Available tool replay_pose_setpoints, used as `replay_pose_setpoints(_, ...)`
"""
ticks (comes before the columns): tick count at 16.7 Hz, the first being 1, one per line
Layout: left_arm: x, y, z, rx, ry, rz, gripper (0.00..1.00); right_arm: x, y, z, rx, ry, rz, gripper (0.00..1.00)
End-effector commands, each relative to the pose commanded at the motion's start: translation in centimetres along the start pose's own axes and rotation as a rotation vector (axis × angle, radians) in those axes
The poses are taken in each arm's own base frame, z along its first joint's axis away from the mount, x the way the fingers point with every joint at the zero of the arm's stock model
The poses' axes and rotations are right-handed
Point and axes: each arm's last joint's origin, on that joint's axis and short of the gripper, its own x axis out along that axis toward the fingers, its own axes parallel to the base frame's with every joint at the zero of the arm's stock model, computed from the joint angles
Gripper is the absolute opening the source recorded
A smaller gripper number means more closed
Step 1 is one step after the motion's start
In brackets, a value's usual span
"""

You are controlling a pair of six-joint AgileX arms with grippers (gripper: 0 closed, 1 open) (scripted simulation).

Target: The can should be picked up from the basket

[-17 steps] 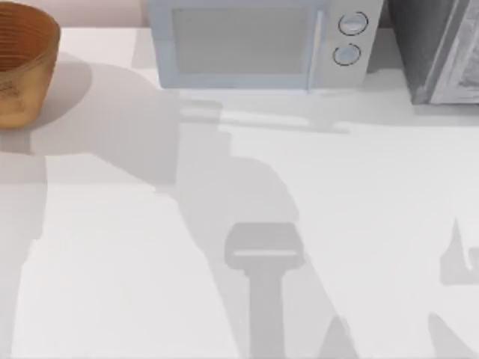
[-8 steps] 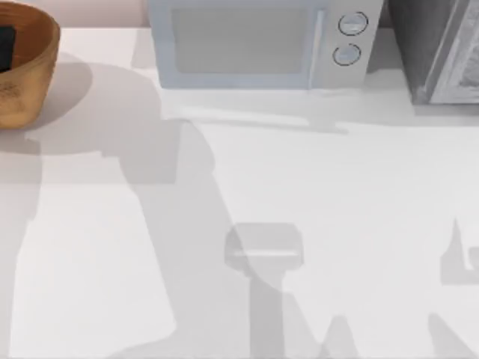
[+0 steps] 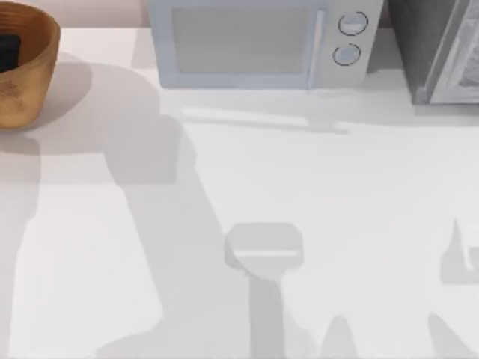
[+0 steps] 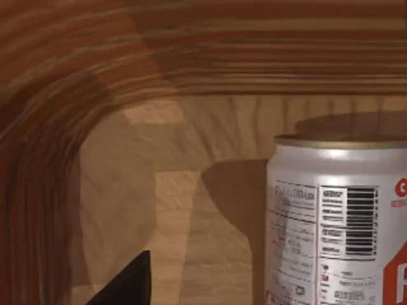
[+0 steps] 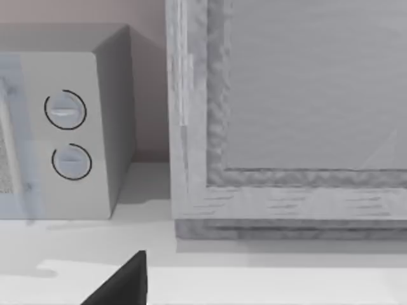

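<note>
Can (image 4: 337,222): barcode, fine print unreadable; partial red letters, cropped.

Top view looks down at a slant on the counter (image 3: 314,194), left wrist view close inside the basket (image 4: 159,57), right wrist view level toward the microwave (image 5: 63,127), shared with top

There is one basket (image 3: 26,75), at the far left of the surface (image 3: 224,187), and one can (image 4: 337,222) standing upright inside it, as the left wrist view shows. One microwave (image 3: 254,45) stands at the back of the surface with two round dials (image 3: 352,24) on its front, one above the other. One grey cabinet-like unit (image 3: 441,52) stands at the back right, just beside the microwave.
</note>
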Motion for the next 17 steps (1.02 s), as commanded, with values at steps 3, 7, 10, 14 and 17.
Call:
replay_pose_setpoints(3,2.9,0.0,-0.1,0.001,-0.001,0.000,1.00,0.0,0.0,0.0,0.000,0.000,0.000,1.00)
replay_pose_setpoints(7,3.3,0.1,-0.1,0.001,0.000,0.000,1.00,0.0,0.0,0.0,0.000,0.000,0.000,1.00)
replay_pose_setpoints(10,3.3,0.1,-0.1,0.001,0.000,0.000,0.77,0.0,0.0,0.0,0.000,0.000,0.000,1.00)
replay_pose_setpoints(14,3.3,0.1,-0.1,0.001,0.000,0.000,0.47,0.0,0.0,0.0,0.000,0.000,0.000,1.00)
replay_pose_setpoints(17,3.3,0.1,-0.1,0.001,0.000,0.000,0.25,0.0,0.0,0.0,0.000,0.000,0.000,1.00)
